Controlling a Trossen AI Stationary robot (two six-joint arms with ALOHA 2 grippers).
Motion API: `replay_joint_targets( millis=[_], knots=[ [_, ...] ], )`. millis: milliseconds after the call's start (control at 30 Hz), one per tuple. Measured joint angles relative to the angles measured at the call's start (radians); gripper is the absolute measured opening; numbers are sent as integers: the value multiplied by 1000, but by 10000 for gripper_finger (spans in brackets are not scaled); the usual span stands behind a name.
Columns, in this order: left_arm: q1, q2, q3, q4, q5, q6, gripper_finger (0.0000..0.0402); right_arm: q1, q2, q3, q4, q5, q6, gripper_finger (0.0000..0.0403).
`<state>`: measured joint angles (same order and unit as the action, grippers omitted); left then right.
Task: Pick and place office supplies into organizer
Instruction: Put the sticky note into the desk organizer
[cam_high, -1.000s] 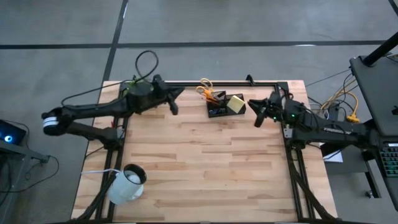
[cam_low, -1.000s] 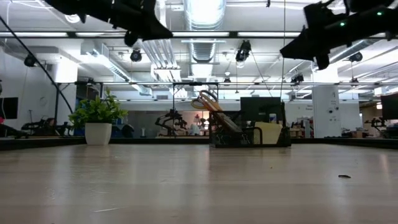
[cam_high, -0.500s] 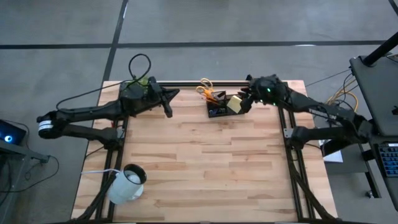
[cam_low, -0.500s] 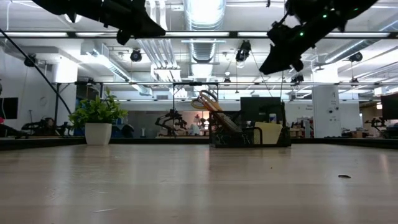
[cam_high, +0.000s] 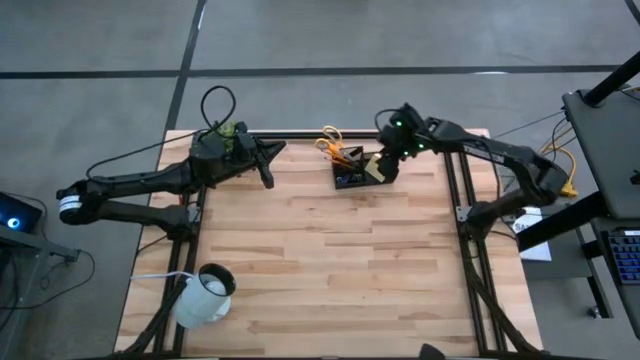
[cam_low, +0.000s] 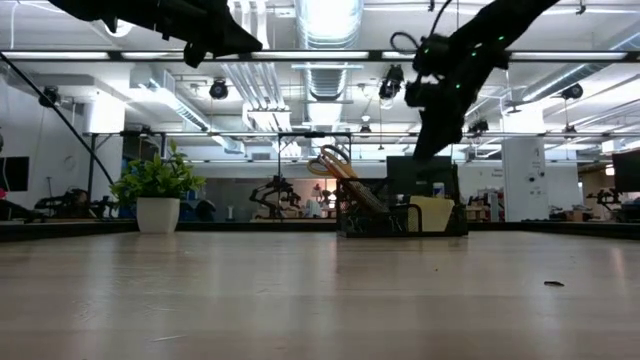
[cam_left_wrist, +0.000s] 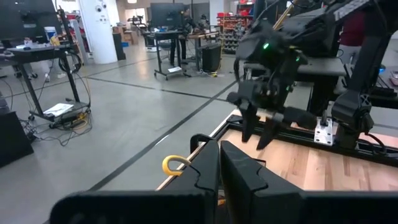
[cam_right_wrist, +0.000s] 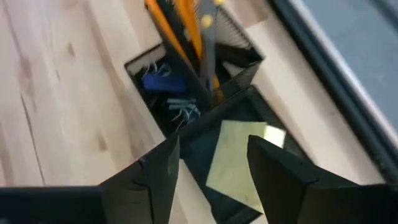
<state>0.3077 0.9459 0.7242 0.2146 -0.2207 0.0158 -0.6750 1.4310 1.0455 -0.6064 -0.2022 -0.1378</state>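
The black organizer (cam_high: 352, 172) stands at the far edge of the table. In it are yellow-handled scissors (cam_high: 329, 139), orange pencils (cam_right_wrist: 178, 23), blue and grey clips (cam_right_wrist: 163, 84) and a yellow sticky-note pad (cam_right_wrist: 239, 158) that leans in its right compartment. My right gripper (cam_right_wrist: 214, 142) hangs open over that compartment, tipped down, with one finger on each side of the pad and above it. My left gripper (cam_high: 266, 168) is shut and level above the table's far left, pointing at the organizer.
A white mug (cam_high: 204, 294) lies at the near left corner. A small green plant (cam_low: 156, 188) stands at the far left. A black rail (cam_high: 300, 133) runs along the far edge behind the organizer. A tiny dark bit (cam_low: 552, 284) lies on the bare wood at the right.
My right gripper has swung along the far edge toward the table's left, from beside the right rail to over the organizer, and has tipped from nearly level to pointing steeply down. My left gripper has drawn back a little toward the table's left edge.
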Motion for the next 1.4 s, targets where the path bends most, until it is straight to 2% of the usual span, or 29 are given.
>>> replay_joint_targets(
  millis=[133,333,833,1033,1400],
  knots=[
    [0,0,-1,0,0,1,0,-6,105,47,-52,-1,-54,167],
    [0,0,-8,2,0,19,0,-43,221,103,-75,0,-49,161],
    [0,0,-11,7,0,26,0,-63,286,112,-114,51,-95,153],
    [0,0,-11,12,0,26,0,-71,286,111,-114,74,-106,124],
    [0,0,-10,11,0,26,0,-69,286,111,-114,70,-221,31]
  ],
)
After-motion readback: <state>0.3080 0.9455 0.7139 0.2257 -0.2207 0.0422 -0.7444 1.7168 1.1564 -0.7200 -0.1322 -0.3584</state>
